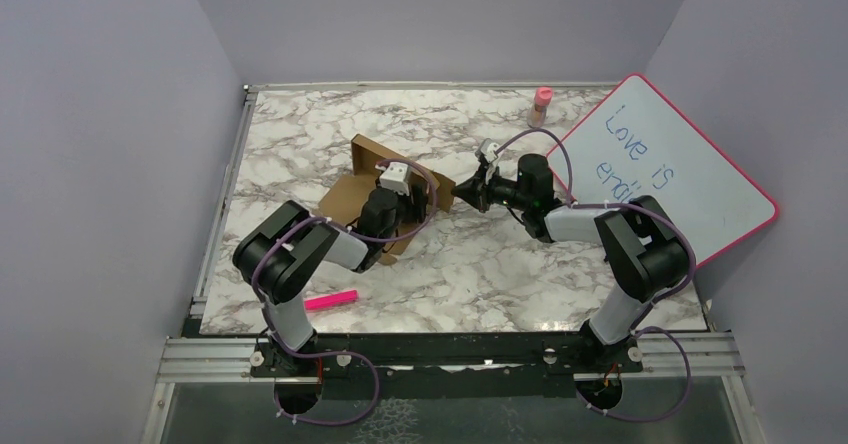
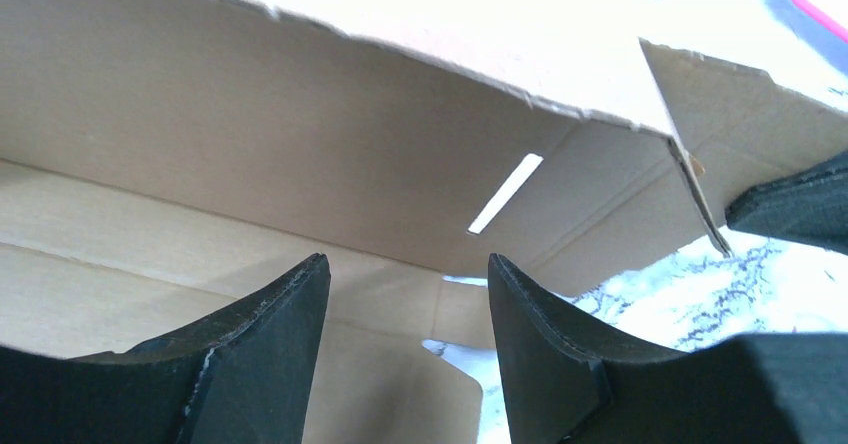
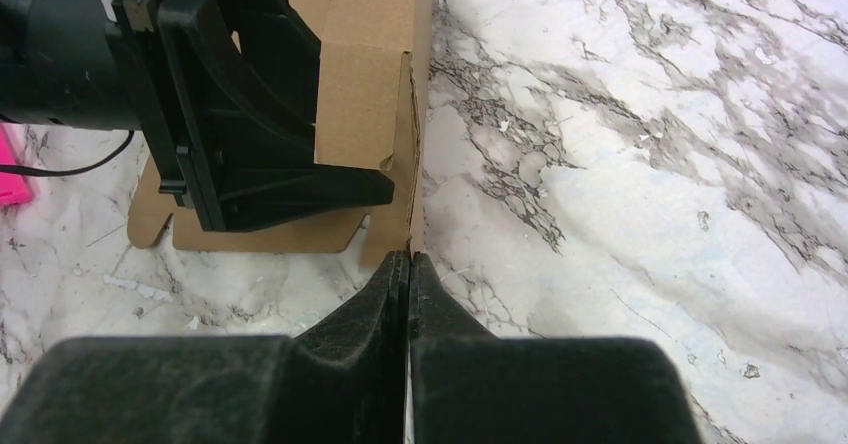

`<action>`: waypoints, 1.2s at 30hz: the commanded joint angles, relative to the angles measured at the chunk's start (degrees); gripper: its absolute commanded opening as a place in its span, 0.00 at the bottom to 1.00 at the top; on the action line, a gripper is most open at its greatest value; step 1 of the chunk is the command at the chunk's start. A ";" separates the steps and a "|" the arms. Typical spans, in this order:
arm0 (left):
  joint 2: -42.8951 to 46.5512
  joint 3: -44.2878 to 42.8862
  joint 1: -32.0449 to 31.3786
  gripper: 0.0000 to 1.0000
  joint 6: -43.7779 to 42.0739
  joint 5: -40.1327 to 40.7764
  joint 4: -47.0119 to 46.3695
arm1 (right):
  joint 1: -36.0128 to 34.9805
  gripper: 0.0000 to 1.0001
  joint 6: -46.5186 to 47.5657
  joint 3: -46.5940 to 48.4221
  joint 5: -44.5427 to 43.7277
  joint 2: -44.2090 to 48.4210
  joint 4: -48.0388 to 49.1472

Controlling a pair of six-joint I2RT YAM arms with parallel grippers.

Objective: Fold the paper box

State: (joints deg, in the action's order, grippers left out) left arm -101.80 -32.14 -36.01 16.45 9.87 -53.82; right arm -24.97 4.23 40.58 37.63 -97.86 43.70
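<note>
The paper box (image 1: 345,196) lies partly folded on the marble table, left of centre, brown and unprinted. My left gripper (image 1: 405,192) reaches into it from the near side. In the left wrist view its gripper (image 2: 408,264) stands open over the flat base panel, facing a raised wall (image 2: 300,134) that has a narrow slit (image 2: 505,194). Nothing sits between its fingers. My right gripper (image 1: 460,192) comes in from the right, shut. In the right wrist view its tips (image 3: 410,259) meet the thin edge of the box's upright side flap (image 3: 365,74).
A pink marker (image 1: 330,300) lies near the left arm's base. A pink-framed whiteboard (image 1: 670,164) leans at the right. A small pink bottle (image 1: 541,106) stands at the back. Purple walls close in the table on three sides.
</note>
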 commanded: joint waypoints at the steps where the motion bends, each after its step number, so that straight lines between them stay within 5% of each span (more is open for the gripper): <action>1: 2.57 0.69 0.06 0.61 -2.67 5.49 1.58 | -0.23 0.06 0.65 1.10 1.61 0.81 -1.08; 18: 6.76 5.81 -6.17 0.77 -11.80 0.30 -0.04 | -0.22 0.08 0.08 1.52 2.71 0.17 -0.94; 28: -0.74 1.52 -7.87 0.77 -16.03 4.48 -0.08 | -0.25 0.08 0.08 1.52 2.80 0.28 -1.05; 36: -3.50 -0.73 -7.87 0.68 -16.18 11.07 0.34 | -0.24 0.08 0.17 1.46 2.96 0.39 -1.01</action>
State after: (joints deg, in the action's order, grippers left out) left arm -104.01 -31.05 -43.64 1.23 15.35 -52.60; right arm -25.04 4.16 40.88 38.85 -97.86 43.40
